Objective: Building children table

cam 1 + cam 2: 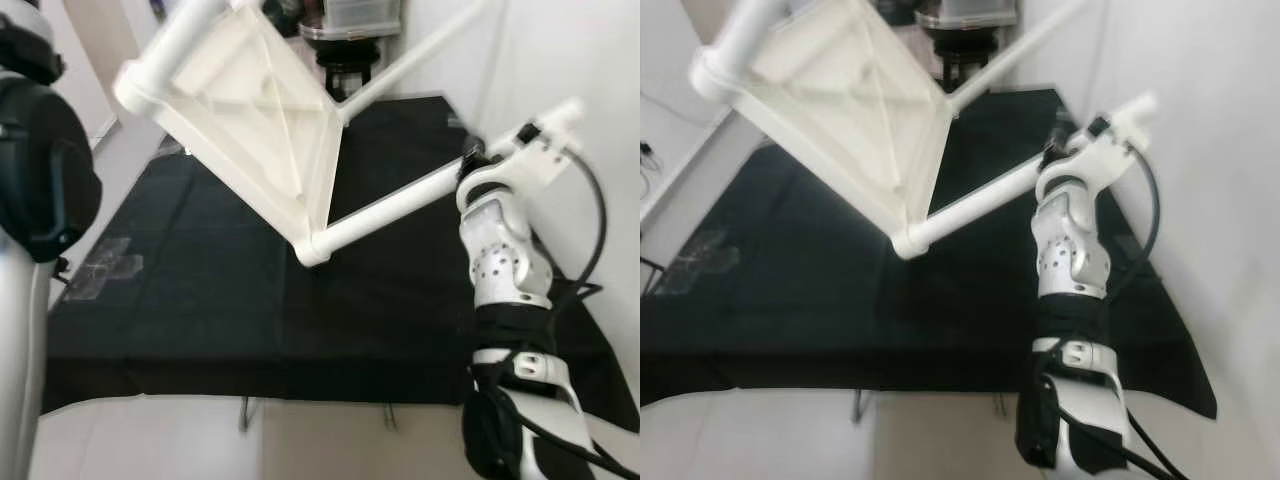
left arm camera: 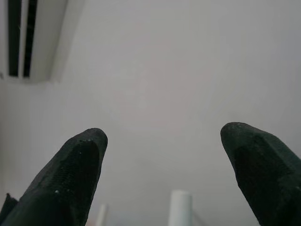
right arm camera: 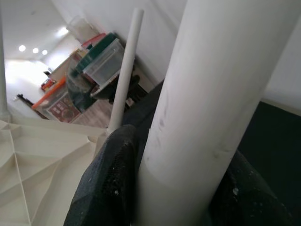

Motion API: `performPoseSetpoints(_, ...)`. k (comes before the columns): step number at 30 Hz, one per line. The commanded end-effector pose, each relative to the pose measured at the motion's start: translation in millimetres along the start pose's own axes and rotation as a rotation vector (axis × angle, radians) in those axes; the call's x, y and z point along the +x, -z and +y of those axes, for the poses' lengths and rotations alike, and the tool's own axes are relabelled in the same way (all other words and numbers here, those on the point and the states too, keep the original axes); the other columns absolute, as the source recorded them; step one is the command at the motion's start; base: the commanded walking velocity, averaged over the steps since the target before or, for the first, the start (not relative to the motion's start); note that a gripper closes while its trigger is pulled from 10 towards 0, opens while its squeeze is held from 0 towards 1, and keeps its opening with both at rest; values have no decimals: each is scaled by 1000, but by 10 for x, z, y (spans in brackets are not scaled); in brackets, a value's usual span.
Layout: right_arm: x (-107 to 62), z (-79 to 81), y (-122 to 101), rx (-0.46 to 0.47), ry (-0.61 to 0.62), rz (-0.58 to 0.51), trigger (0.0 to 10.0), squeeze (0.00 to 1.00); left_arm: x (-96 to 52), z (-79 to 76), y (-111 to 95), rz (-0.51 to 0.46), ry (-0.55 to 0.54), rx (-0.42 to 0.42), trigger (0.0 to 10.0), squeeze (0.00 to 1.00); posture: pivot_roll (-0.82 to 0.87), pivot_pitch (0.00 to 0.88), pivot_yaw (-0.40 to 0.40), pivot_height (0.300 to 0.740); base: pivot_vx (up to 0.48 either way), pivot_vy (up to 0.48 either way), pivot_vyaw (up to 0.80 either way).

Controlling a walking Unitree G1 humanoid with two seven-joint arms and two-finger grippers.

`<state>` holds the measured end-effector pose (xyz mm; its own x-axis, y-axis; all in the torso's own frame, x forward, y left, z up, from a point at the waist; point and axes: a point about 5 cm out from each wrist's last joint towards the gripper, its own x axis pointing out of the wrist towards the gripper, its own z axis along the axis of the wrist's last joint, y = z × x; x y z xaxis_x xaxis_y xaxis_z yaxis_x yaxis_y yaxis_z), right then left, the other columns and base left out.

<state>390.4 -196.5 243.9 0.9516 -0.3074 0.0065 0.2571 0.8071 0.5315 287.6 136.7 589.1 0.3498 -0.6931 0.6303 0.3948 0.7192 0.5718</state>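
Right arm (image 1: 505, 265) closest to camera, silver, reaching up and forward. Right hand (image 3: 181, 197) clamped on white table leg (image 3: 211, 89), black fingers (image 3: 110, 183) pressed against both sides of the tube. Same leg (image 1: 390, 208) runs from that hand down-left to a corner socket of the white tabletop (image 1: 250, 120). Tabletop held up off the floor, tilted on edge, ribbed underside facing the camera, up and to the left of the right hand. Second leg (image 1: 410, 60) sticking out from the tabletop's far corner, slanting up and right, beyond the right hand; also visible past the clamped leg in the right wrist view. Third leg (image 1: 180, 35) attached at the upper-left corner, well apart from the right hand.

Left hand (image 2: 162, 174) spread wide, gripping nothing, pointed at a plain white wall (image 2: 164, 70); top of a white tube (image 2: 181, 207) low between the fingertips, not touched. Left arm (image 1: 30, 180) at the near left edge, dark shoulder housing, blurred.

Black cloth over a work table under the whole assembly, below and left of the right hand. Stacked storage bins (image 3: 101, 61) beyond the far end of the cloth.
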Motion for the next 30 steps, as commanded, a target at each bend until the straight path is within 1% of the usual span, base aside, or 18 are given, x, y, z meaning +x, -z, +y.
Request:
performPoseSetpoints(1, -306, -1009, 1175, -393, 339, 511, 10000, 0, -89, 35, 184, 53, -3, -57, 10000, 0, 88, 238, 36, 740, 0, 0, 0)
performPoseSetpoints(6, -341, -1137, 1240, -399, 385, 534, 10000, 0, -126, 41, 231, 60, 17, -90, 10000, 0, 101, 271, 40, 740, 0, 0, 0)
performPoseSetpoints(9, -479, -1372, 1427, -441, 443, 595, 10000, 0, -277, 4, 414, 91, 63, -193, 10000, 0, 117, 326, 45, 740, 0, 0, 0)
performPoseSetpoints(12, -549, -1460, 1503, -461, 456, 626, 10000, 0, -368, -50, 521, 108, 87, -259, 10000, 0, 128, 353, 45, 740, 0, 0, 0)
performPoseSetpoints(13, -597, -1520, 1543, -479, 464, 644, 10000, 0, -444, -109, 599, 125, 106, -288, 10000, 0, 136, 380, 45, 740, 0, 0, 0)
performPoseSetpoints(14, -597, -1520, 1543, -479, 464, 644, 10000, 0, -444, -109, 599, 125, 106, -288, 10000, 0, 136, 380, 45, 740, 0, 0, 0)
performPoseSetpoints(16, -693, -1646, 1609, -506, 487, 676, 10000, 0, -596, -233, 737, 156, 124, -356, 10000, 0, 145, 408, 43, 740, 0, 0, 0)
performPoseSetpoints(17, -745, -1724, 1633, -519, 503, 691, 10000, 0, -712, -335, 831, 173, 118, -403, 10000, 0, 158, 440, 39, 740, 0, 0, 0)
performPoseSetpoints(19, -745, -1724, 1633, -519, 503, 691, 10000, 0, -712, -335, 831, 173, 118, -403, 10000, 0, 158, 440, 39, 740, 0, 0, 0)
performPoseSetpoints(21, -802, -1814, 1654, -533, 514, 704, 10000, 0, -905, -499, 930, 203, 95, -467, 10000, 0, 171, 480, 44, 740, 0, 0, 0)
performPoseSetpoints(22, -802, -1814, 1654, -533, 514, 704, 10000, 0, -905, -499, 930, 203, 95, -467, 10000, 0, 171, 480, 44, 740, 0, 0, 0)
performPoseSetpoints(23, -819, -1844, 1657, -537, 516, 707, 10000, 0, -982, -562, 943, 221, 85, -484, 10000, 0, 175, 492, 45, 740, 0, 0, 0)
performPoseSetpoints(24, -819, -1844, 1657, -537, 516, 707, 10000, 0, -982, -562, 943, 221, 85, -484, 10000, 0, 175, 492, 45, 740, 0, 0, 0)
performPoseSetpoints(26, -837, -1879, 1663, -543, 514, 709, 10000, 0, -1138, -675, 986, 252, 48, -515, 10000, 0, 180, 513, 46, 740, 0, 0, 0)
performPoseSetpoints(27, -837, -1879, 1663, -543, 514, 709, 10000, 0, -1138, -675, 986, 252, 48, -515, 10000, 0, 180, 513, 46, 740, 0, 0, 0)
performPoseSetpoints(28, -846, -1896, 1666, -542, 511, 708, 10000, 0, -1207, -731, 997, 270, 34, -517, 10000, 0, 184, 523, 48, 740, 0, 0, 0)
performPoseSetpoints(29, -845, -1907, 1663, -535, 494, 699, 10000, 67, -1291, -796, 1012, 284, 7, -533, 10000, 0, 185, 541, 45, 740, 0, 0, 0)
performPoseSetpoints(30, -845, -1907, 1663, -535, 494, 699, 10000, 67, -1291, -796, 1012, 284, 7, -533, 10000, 0, 185, 541, 45, 740, 0, 0, 0)
